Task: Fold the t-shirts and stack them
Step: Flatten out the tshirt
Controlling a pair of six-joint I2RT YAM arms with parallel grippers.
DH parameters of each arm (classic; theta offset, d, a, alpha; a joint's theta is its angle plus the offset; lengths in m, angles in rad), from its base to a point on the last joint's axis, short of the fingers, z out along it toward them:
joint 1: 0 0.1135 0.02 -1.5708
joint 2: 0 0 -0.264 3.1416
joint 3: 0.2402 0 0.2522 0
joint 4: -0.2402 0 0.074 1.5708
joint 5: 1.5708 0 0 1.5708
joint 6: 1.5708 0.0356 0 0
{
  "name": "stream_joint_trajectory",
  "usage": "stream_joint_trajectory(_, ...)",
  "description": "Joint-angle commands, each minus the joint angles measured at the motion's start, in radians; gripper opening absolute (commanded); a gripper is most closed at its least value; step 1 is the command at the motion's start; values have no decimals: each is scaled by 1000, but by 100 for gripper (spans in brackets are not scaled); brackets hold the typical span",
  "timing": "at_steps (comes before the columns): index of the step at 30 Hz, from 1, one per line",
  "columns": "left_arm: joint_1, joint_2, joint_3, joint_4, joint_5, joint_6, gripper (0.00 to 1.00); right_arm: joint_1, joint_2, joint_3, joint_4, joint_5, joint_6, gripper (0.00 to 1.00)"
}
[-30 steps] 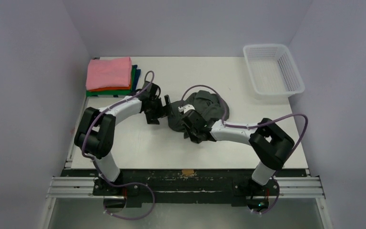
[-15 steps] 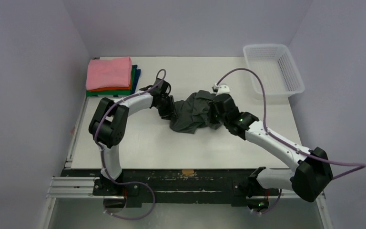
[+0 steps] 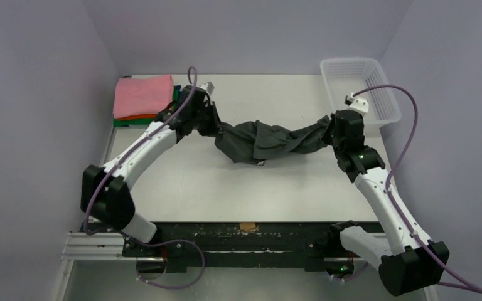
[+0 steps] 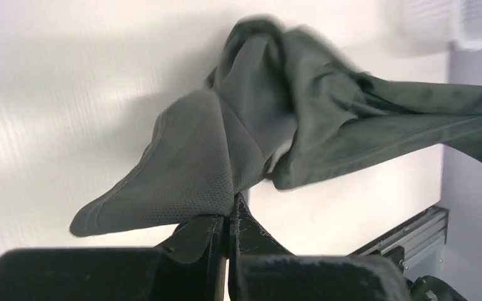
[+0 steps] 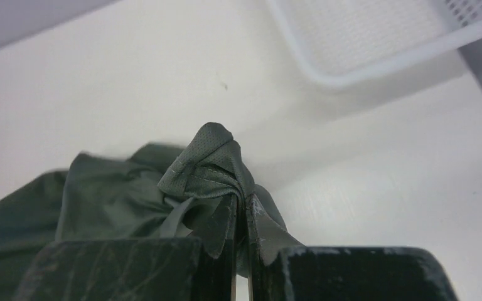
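Two grippers, one grey shirt (image 3: 263,141) strung between them.

- Left gripper (image 3: 212,125): fingers pressed together on a flat edge of the shirt. In the left wrist view the mesh cloth is nipped right at the tips.
- Right gripper (image 3: 331,130): likewise pinching, on a bunched knot of cloth. In its own wrist view there is nothing between the fingers but fabric.
- Basket (image 3: 350,61), white plastic mesh, taken as the landmark. The right gripper sits just beside its near-left corner. The shirt runs leftward away from the basket as a twisted rope and widens toward the left gripper.
- The shirt's wide part looks to hang above the table (image 3: 226,182). The twisted part nearer the basket clears the surface too.
- Folded pile (image 3: 143,95), pink on top with orange and green showing beneath, lies well left of the basket along the same far edge. The left gripper is just on the basket side of it.

Reading: the arms are spread wide, most likely to draw the crumpled shirt open before laying it flat. Folding is not yet begun. The twist suggests the two holds are not on matching corners, so a re-grip may be needed. Both holds are thin tip pinches, and a hard pull could slip the cloth free.
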Motion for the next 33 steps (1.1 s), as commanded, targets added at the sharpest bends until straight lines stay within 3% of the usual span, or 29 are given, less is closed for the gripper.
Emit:
stream_joint_trajectory(1, 3, -264, 44, -26, -140, 74, 0, -57, -89, 142, 26, 146, -25, 0)
stream_joint_trajectory(4, 5, -388, 53, -10, -213, 91, 0, -69, -128, 165, 140, 151, -91, 0)
stream_joint_trajectory(12, 69, -526, 103, -47, -380, 135, 0, -101, -89, 299, 166, 246, -183, 0)
stream_joint_trajectory(17, 183, -583, 96, -68, -331, 113, 0, -135, -39, 390, 41, 274, -167, 0)
stream_joint_trajectory(24, 190, -763, 73, -35, -336, 151, 0, -134, -107, 485, -236, 196, -95, 0)
stream_joint_trajectory(28, 190, -875, 87, 3, -338, 193, 0, -134, -220, 462, -249, 93, -115, 0)
stream_joint_trajectory(33, 190, -905, 108, 59, -308, 223, 0, -135, -332, 366, -184, 47, -133, 0)
